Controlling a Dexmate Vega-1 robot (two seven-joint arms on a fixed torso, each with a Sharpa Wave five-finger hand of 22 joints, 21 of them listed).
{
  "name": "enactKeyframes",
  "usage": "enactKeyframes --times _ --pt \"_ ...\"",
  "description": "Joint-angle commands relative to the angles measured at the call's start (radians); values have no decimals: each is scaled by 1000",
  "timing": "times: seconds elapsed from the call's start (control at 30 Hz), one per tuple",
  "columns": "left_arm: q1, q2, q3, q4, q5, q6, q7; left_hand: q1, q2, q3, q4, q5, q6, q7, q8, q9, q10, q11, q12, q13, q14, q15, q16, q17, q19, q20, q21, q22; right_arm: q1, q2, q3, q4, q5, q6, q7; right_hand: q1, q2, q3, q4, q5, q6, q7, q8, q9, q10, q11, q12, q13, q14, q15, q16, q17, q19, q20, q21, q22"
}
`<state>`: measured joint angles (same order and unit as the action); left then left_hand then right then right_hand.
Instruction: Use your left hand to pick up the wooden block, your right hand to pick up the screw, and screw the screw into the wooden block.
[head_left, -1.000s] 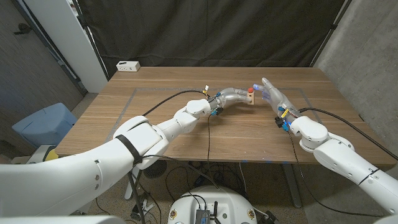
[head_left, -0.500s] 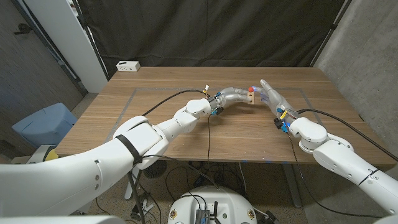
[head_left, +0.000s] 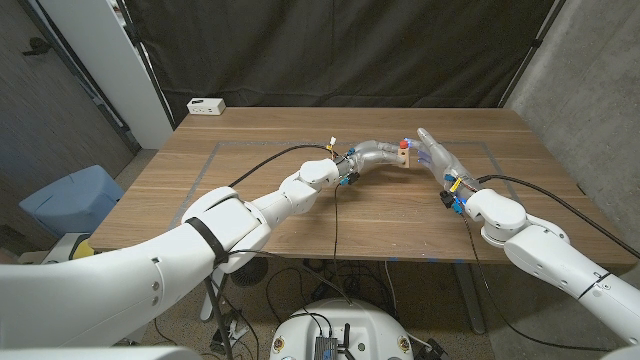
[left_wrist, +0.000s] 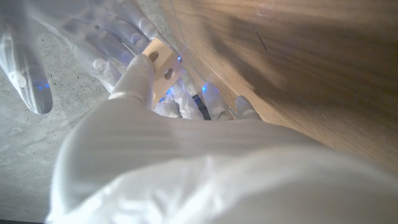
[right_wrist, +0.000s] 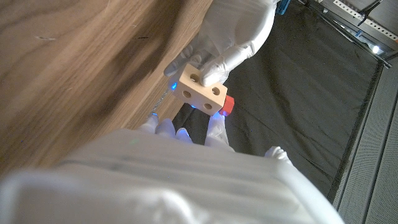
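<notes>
Wooden block (head_left: 402, 156) in left robot hand (head_left: 377, 155)

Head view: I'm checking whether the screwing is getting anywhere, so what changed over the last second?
The right hand closed in slightly toward the wooden block, with its fingers still open, at the red screw. The left hand kept its grip on the block at the same spot above the table. The white box at the far corner did not move.
</notes>
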<state>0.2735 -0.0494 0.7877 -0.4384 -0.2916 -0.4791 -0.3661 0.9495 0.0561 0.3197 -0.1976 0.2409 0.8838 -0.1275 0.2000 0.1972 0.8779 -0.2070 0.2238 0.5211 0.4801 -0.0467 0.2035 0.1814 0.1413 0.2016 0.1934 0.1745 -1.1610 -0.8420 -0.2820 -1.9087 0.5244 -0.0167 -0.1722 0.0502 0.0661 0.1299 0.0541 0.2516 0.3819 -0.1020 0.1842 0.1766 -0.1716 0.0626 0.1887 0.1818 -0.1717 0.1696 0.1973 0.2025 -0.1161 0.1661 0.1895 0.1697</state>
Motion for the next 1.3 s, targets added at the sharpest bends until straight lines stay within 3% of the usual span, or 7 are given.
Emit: enactKeyframes --times 0.03,1.3 --pt "3 -3 0 0 -2 2 -3 -15 26 52 42 6 11 2 4 6 7 -2 3 4 -2 -25 0 3 2 5 2 3 -12 -5 7 -16 -2 -1 -8 -7 4 3 5 5 11 0 3 1 -95 3 2 0 -187 -2 7 4 -6 6 1 4" --pt "-30 -32 5 61 -12 44 8 -16 25 52 42 6 11 1 4 6 5 -1 3 5 -1 -26 1 3 4 4 3 3 -32 -14 10 -50 -4 -24 -18 -4 8 3 9 11 13 -1 3 1 -94 4 3 0 -183 -3 8 2 -4 7 3 4"
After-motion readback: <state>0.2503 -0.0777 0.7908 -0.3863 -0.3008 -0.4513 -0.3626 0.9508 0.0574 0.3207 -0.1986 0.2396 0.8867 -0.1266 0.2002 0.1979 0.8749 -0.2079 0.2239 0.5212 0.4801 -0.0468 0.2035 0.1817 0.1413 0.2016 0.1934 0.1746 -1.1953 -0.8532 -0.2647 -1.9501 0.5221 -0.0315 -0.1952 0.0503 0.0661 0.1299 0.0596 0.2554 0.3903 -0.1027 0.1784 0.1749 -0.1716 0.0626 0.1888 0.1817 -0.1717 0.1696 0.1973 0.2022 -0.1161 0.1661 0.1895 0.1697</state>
